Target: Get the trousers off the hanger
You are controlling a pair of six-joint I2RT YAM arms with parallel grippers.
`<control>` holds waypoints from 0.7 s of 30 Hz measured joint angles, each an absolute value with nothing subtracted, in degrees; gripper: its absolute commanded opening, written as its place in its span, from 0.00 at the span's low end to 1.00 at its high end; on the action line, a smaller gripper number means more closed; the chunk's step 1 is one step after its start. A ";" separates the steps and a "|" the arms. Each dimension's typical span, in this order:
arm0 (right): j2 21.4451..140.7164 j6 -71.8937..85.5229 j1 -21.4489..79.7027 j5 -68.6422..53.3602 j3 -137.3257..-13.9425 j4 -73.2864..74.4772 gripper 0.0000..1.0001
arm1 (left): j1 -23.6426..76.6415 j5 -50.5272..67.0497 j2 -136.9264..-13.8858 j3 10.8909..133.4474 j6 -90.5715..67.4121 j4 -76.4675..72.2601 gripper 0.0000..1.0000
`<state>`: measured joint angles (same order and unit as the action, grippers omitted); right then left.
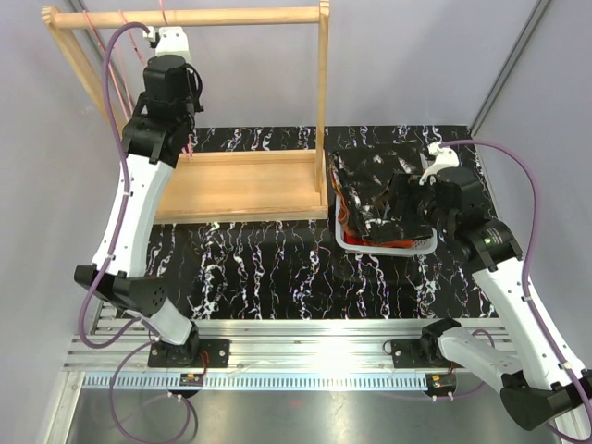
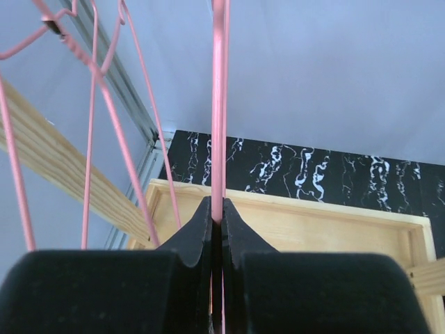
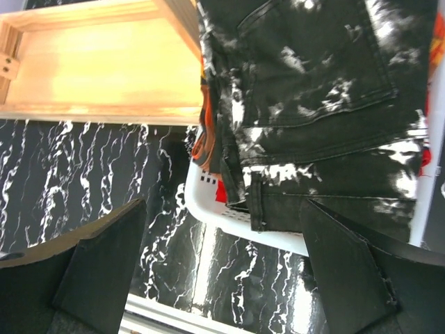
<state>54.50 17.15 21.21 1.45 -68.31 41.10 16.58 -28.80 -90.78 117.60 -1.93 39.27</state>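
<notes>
Left claw (image 2: 216,209) pinched shut on a pink hanger (image 2: 220,104) wire beneath the wooden rack (image 1: 185,17), upper left of our overhead view. Our right claw (image 3: 222,233) gapes wide and empty above the white basket (image 3: 208,205) at centre right. There we see the black splashed trousers (image 3: 313,90) heaped over red cloth (image 3: 221,191) and orange cloth (image 3: 204,142). No garment shows on the hangers, so we judge the job far from done. Black, white-veined tabletop (image 1: 259,268); plain grey walls (image 1: 416,55).
</notes>
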 measured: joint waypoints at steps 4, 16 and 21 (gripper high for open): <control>53.76 17.43 21.21 -0.82 -66.85 39.90 1.00 | 14.17 -26.28 -94.04 118.45 -2.55 40.64 0.00; 50.41 19.11 21.21 -2.72 -65.80 38.85 0.99 | 12.27 -21.06 -90.02 108.97 -5.80 37.01 0.10; 48.84 19.29 21.21 -2.63 -65.80 39.22 1.00 | 11.51 -18.22 -88.03 107.37 -7.66 40.60 0.64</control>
<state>48.84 19.29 21.21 -2.63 -65.80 39.22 11.51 -18.22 -88.03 107.37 -7.66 40.60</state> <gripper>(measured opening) 0.993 0.531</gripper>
